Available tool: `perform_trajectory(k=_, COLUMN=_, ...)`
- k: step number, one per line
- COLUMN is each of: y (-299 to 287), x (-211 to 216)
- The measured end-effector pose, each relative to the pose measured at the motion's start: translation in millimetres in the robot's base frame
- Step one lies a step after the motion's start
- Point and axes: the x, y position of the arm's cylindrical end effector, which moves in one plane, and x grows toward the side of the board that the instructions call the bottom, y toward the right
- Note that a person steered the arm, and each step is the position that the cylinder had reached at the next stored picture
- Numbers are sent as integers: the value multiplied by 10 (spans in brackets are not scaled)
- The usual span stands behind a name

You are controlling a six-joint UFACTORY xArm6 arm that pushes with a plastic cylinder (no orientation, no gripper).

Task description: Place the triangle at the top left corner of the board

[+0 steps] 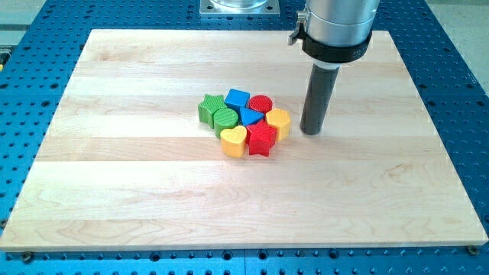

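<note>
A blue triangle sits in the middle of a tight cluster of blocks near the board's centre. Around it are a blue cube, a red cylinder, a yellow hexagon, a red star, a yellow heart, a green cylinder and a green star. My tip rests on the board just to the right of the yellow hexagon, apart from it by a small gap.
The wooden board lies on a blue perforated table. The arm's silver body hangs over the board's top right. A metal mount is at the view's top edge.
</note>
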Motion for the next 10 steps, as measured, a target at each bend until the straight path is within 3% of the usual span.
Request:
perform_trajectory(k=7, y=8, x=-15)
perform_trajectory(k=10, y=-1089, x=175)
